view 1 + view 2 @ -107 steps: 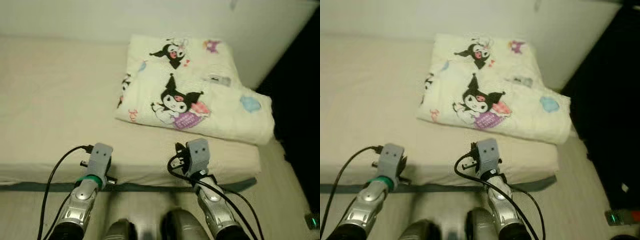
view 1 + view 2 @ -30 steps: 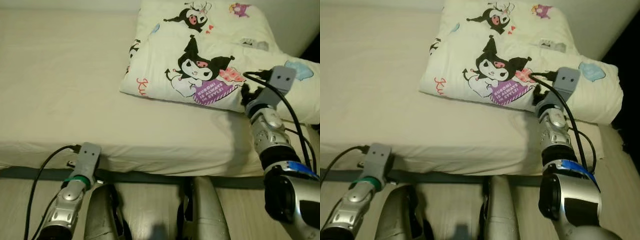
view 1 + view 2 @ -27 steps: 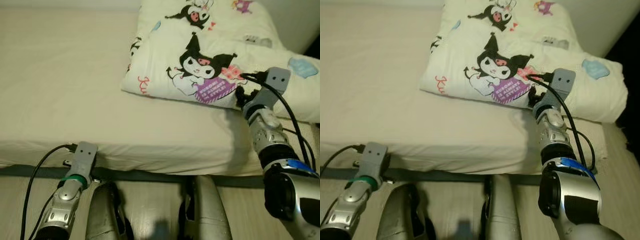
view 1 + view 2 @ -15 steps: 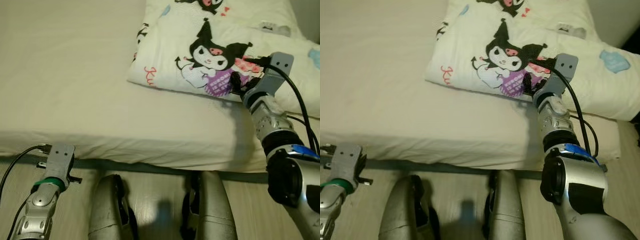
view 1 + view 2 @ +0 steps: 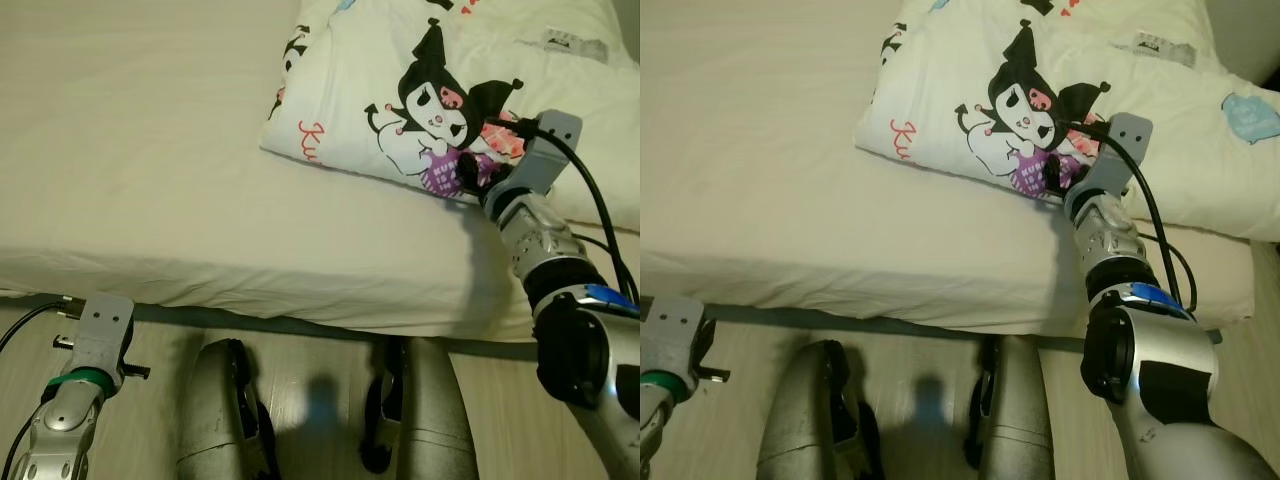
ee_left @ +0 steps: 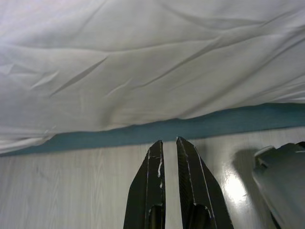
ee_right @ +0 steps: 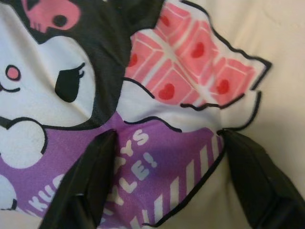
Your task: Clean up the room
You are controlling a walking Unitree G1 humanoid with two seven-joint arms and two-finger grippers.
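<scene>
A folded white blanket (image 5: 430,80) printed with a black-eared cartoon figure lies on the right part of the bed (image 5: 150,150). My right gripper (image 5: 467,172) is stretched out to the blanket's near edge. Its fingers stand open and press against the purple and pink print (image 7: 162,143), one finger (image 7: 90,186) on each side of it. My left arm (image 5: 75,390) hangs low beside the bed. The left gripper (image 6: 167,142) is slightly open, pointing at the floor just before the bed's base.
A beige sheet (image 6: 143,62) drapes over the mattress edge above a dark teal base strip (image 5: 290,325). Pale wood floor (image 6: 71,191) runs along the bed. My two silver legs (image 5: 225,420) stand close to the bed front.
The camera has dipped and moved closer to the bed. My right gripper has pushed forward onto the blanket's printed edge, and my left arm has sunk lower toward the floor.
</scene>
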